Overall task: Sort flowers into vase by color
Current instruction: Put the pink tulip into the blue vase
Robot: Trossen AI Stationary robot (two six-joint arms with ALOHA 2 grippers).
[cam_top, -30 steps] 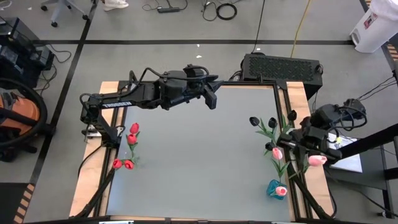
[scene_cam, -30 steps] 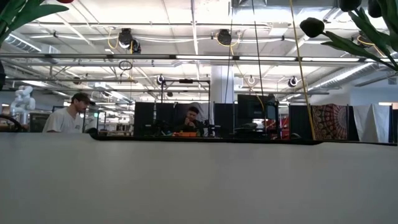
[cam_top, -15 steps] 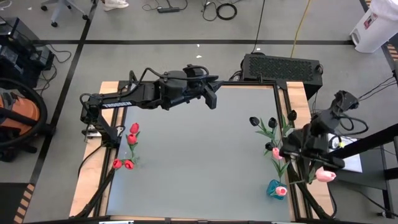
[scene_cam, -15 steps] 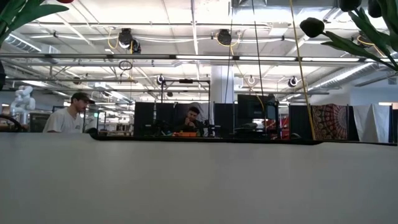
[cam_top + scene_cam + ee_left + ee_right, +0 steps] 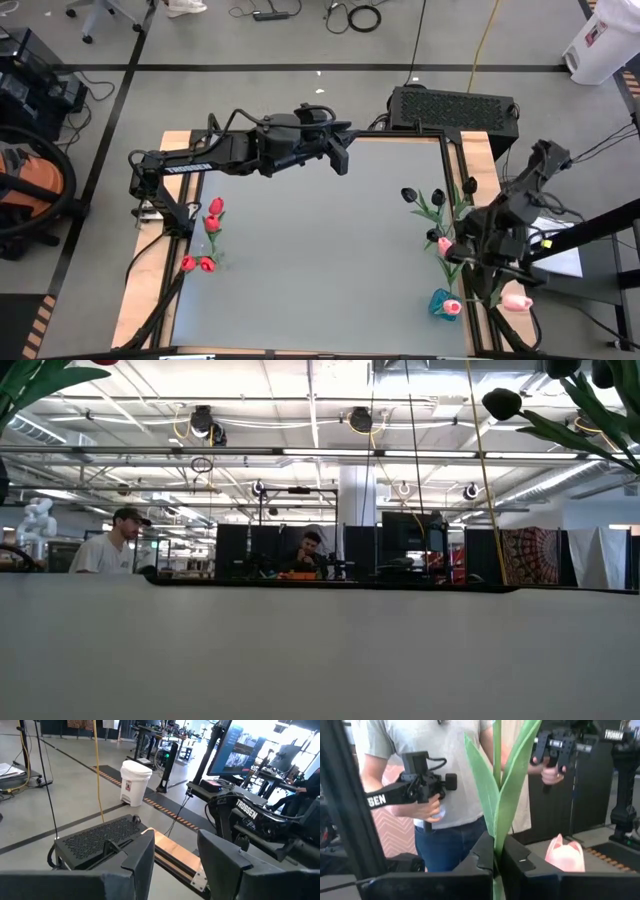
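My right gripper is over the table's right edge, shut on a pink tulip whose head shows on its near side. Just to its left, a teal vase stands with one pink head in it. Black-headed tulips and a pink one stand by the right edge. Red tulips stand by the left edge. My left gripper waits open above the far middle of the table, its fingers around nothing. In the low view black heads, part of a red one and leaves show, at the top. My right gripper pinches the tulip's green stem where the long leaves wrap it, between its two fingers. The fingers lie across the stem, and the leaves stick out past them. The tulip is lifted clear of the table.
A black perforated box sits past the far edge. Wooden rails frame the grey mat on both sides. A person holding two handles stands close beyond the near edge. A white bin and desks fill the room behind.
My right gripper has moved toward the table's near edge, staying shut on the pink tulip, and its wrist has turned. The tulip's pink head has swung from beside the gripper toward the near edge, close to the vase.
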